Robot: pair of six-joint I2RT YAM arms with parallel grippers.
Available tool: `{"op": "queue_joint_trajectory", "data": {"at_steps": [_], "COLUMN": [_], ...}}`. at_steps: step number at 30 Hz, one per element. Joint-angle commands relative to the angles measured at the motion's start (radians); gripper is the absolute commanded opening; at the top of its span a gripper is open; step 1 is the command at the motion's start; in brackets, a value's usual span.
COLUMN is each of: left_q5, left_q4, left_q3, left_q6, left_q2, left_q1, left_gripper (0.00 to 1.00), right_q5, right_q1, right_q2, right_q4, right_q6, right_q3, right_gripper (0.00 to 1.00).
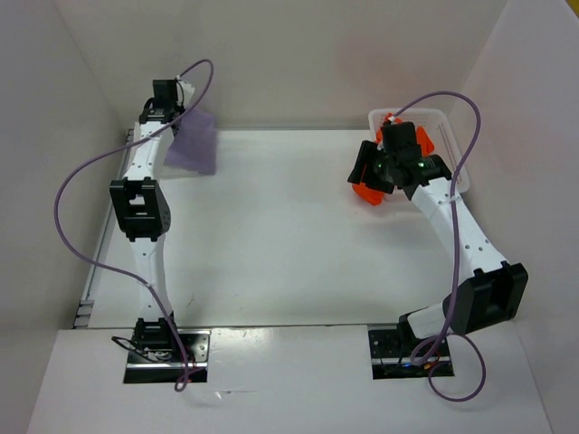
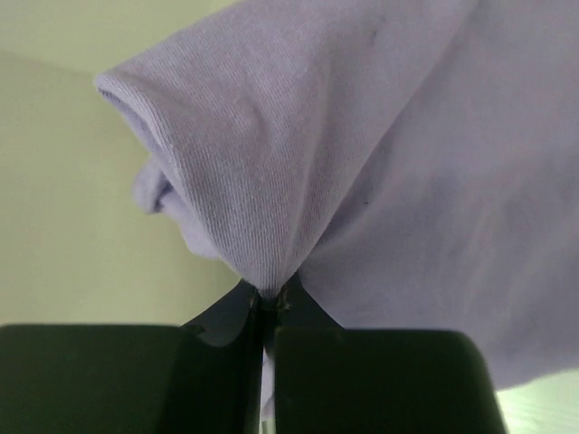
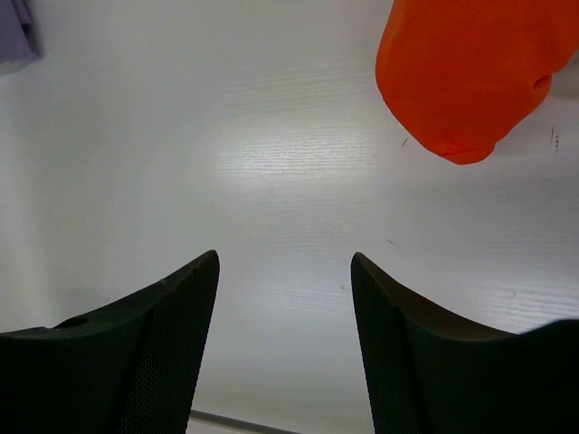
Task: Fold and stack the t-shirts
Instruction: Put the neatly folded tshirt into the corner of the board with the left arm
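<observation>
Top view: the left arm (image 1: 137, 203) reaches to the far left corner of the counter (image 1: 289, 244), where the lavender t-shirt (image 1: 194, 143) hangs from its jaws. The right arm (image 1: 452, 226) stands at the far right, its jaws over the orange t-shirt (image 1: 366, 192), which lies partly in the white basket (image 1: 443, 117) and partly over its rim.

Left wrist view: the left jaws are pressed together on 1 pinched fold of the lavender t-shirt (image 2: 362, 163), and the cloth drapes away from them.

Right wrist view: the right jaws stand apart and empty over bare counter. The orange t-shirt (image 3: 461, 72) sits at the upper right, clear of both fingers.
</observation>
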Motion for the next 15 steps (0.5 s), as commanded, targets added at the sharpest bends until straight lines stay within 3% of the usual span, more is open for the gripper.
{"op": "queue_joint_trajectory", "data": {"at_steps": [1,12,15], "left_q5": [0.044,0.091,0.080], "left_q4": [-0.022,-0.066,-0.057], "left_q3": [0.083,0.157,0.178], "left_q6": [-0.033,-0.001,0.019], "left_q2": [0.043,0.169,0.202], "left_q1": [0.065,0.153,0.153], "left_gripper": [0.00,0.00,0.17], "right_q5": [0.015,-0.024,-0.034], "right_q1": [0.008,0.008,0.008], "right_q2": [0.019,0.060,0.071], "right_q4": [-0.019,-0.050,-0.059], "right_q6": [-0.021,-0.030,-0.030], "right_q3": [0.018,0.046,0.056], "right_gripper": [0.66,0.67,0.67]}}
